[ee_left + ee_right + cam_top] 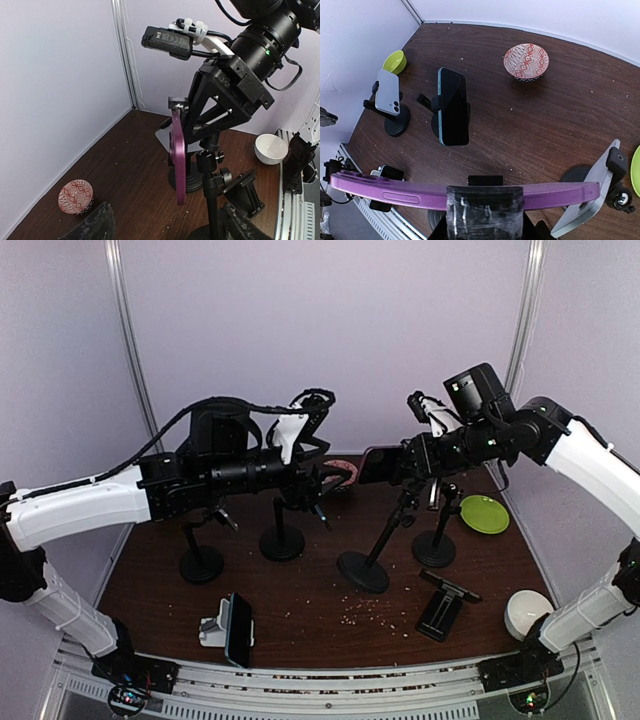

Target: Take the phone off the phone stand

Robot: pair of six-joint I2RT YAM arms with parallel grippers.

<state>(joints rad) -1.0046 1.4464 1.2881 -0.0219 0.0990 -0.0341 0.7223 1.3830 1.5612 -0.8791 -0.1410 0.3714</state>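
Observation:
The purple phone (pixel 381 463) hangs above the middle of the table, and my right gripper (pixel 412 462) is shut on its front and back faces. From the right wrist the phone (pixel 420 192) runs across the bottom, clamped under the taped finger (pixel 485 210). In the left wrist view it is edge-on (pixel 178 160), just left of the head of the black tilted-pole phone stand (pixel 212 200), whose round base (pixel 362 571) rests on the table. I cannot tell whether the stand's clamp touches it. My left gripper (pixel 167 227) is open and short of the phone, with one fingertip (pixel 95 225) at each side.
Black stands (pixel 201 562) (pixel 281 540) (pixel 434 545) surround the middle; two hold a black phone (pixel 452 106) and a silver one (pixel 387 91). A red patterned bowl (pixel 75 196), green bowl (pixel 484 513), white bowl (pixel 527 615), folded black stand (pixel 443 605) and a docked phone (pixel 236 628) lie around.

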